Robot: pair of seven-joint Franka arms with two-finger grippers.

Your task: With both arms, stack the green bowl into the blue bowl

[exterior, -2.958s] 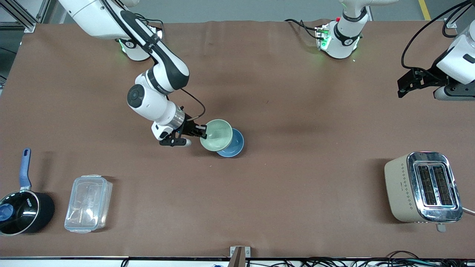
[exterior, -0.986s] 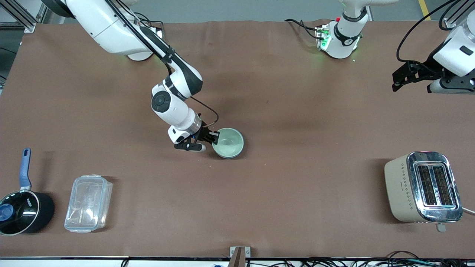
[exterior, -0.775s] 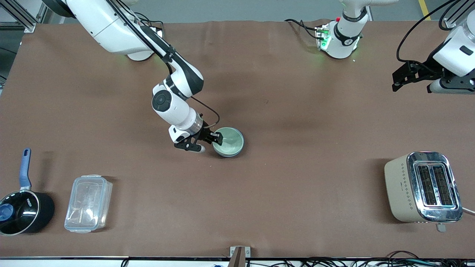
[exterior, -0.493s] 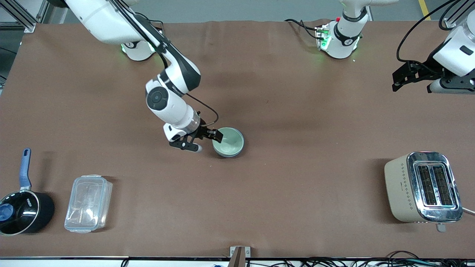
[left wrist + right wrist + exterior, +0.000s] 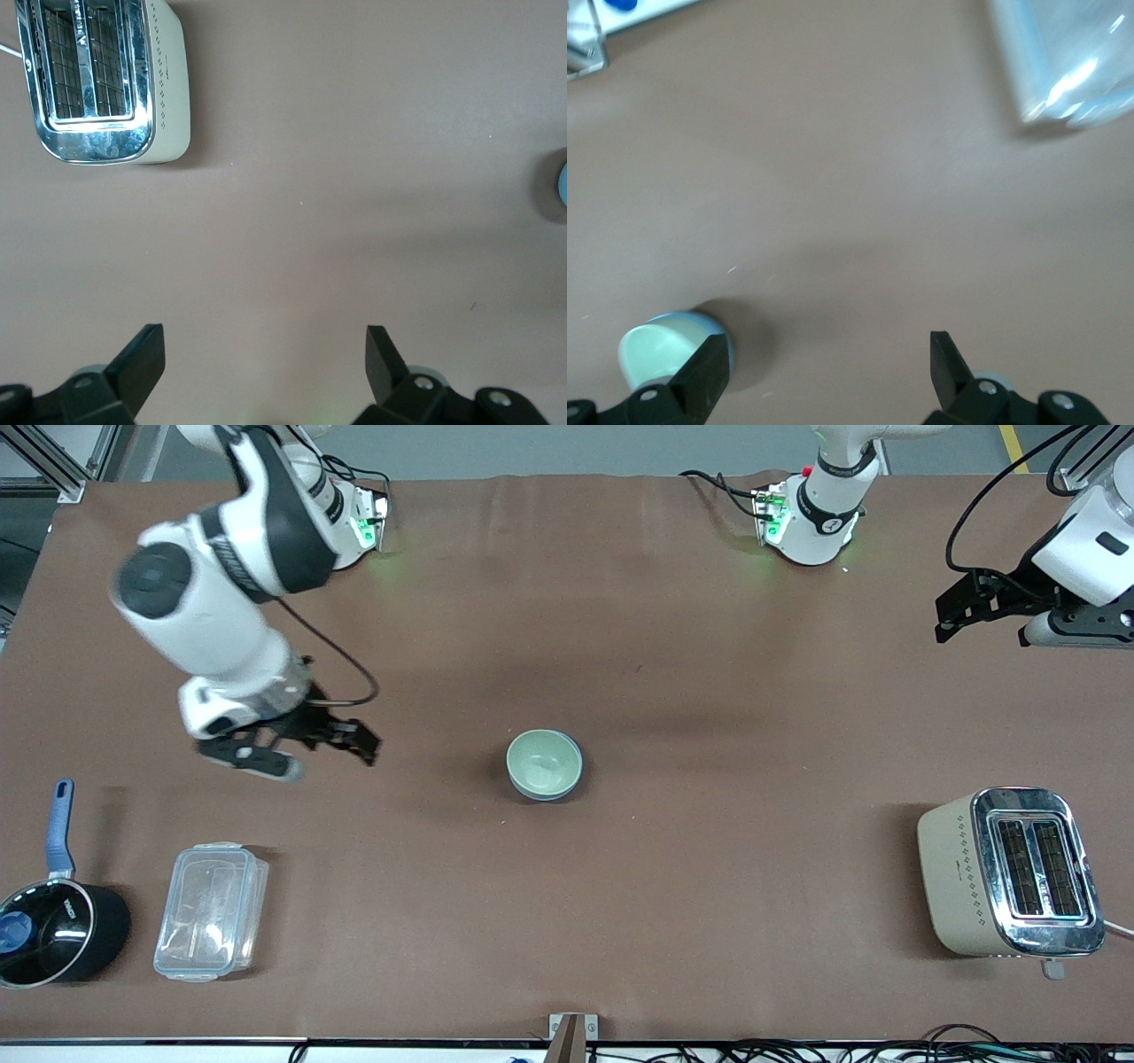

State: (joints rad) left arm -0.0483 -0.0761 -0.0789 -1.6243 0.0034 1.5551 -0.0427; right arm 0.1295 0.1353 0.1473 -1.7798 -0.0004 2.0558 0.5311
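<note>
The green bowl (image 5: 543,763) sits nested inside the blue bowl (image 5: 572,779) near the middle of the counter (image 5: 673,655), with only a thin sliver of the blue rim showing around the side toward the left arm's end and the front-camera edge. The right claw (image 5: 341,737) hangs in the air over bare counter toward the right arm's end, well apart from the stacked bowls, its fingers spread wide and holding nothing; in the right wrist view both fingertips (image 5: 709,367) stand far apart with the green bowl (image 5: 660,350) visible off to one side. The left claw (image 5: 961,607) is raised over the counter's edge at the left arm's end, where that arm waits; in the left wrist view its fingers (image 5: 146,354) are likewise wide apart and empty. A cream toaster (image 5: 1010,872) with a chrome top stands near the corner at the left arm's end by the front-camera edge. Near the corner at the right arm's end by the same edge lie a clear plastic lidded container (image 5: 211,911) and, just beside it, a black saucepan (image 5: 53,930) with a blue handle.
</note>
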